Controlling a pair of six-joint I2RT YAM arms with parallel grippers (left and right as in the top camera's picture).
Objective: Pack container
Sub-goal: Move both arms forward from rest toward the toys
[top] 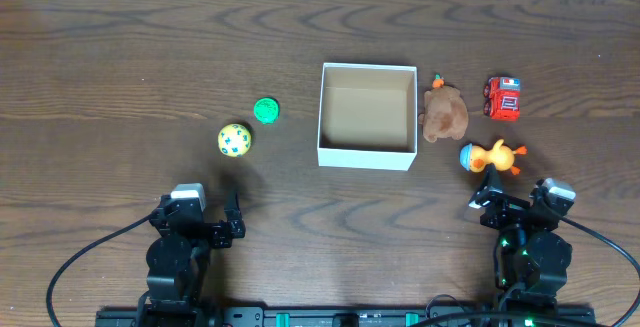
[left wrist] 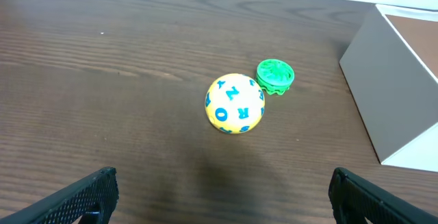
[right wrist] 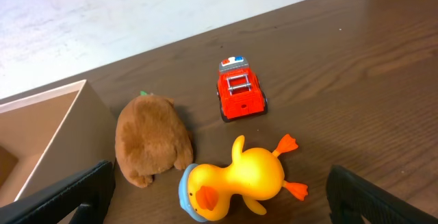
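Note:
The container is a square white box with a brown inside, empty, at the table's middle; its wall shows in the left wrist view and the right wrist view. A yellow ball with blue letters and a green disc toy lie left of it. A brown plush, a red fire truck and a yellow duck lie right of it. My left gripper is open and empty, near the ball. My right gripper is open and empty, just short of the duck.
The dark wooden table runs to a pale far edge. Black cables loop from both wrists at the front edge.

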